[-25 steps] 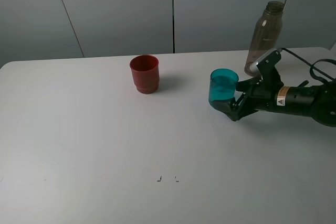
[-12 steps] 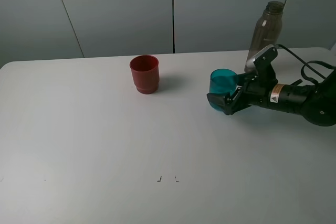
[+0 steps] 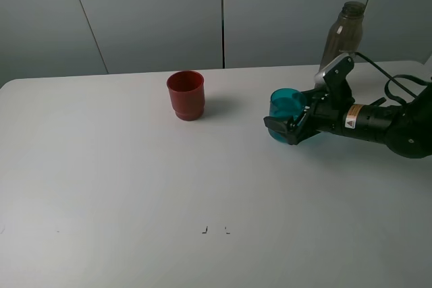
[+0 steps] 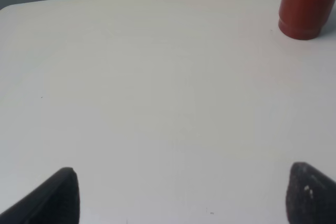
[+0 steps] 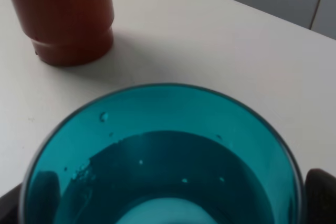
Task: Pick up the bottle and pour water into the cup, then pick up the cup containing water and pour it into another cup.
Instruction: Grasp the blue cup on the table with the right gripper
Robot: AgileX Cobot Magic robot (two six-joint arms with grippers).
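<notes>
Right gripper point(image 3: 283, 125) is open, fingers straddling the cup point(image 3: 287, 102), not yet clamped. Left gripper point(image 4: 186, 195) is open and empty. Risk: an off-centre or hard squeeze could tip the cup and spill its water short of the red cup point(image 3: 185, 94).

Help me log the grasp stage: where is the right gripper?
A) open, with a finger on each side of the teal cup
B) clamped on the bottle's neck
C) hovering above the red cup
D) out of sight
A: the right gripper has one finger on each side of the teal cup, with its jaws wide.
</notes>
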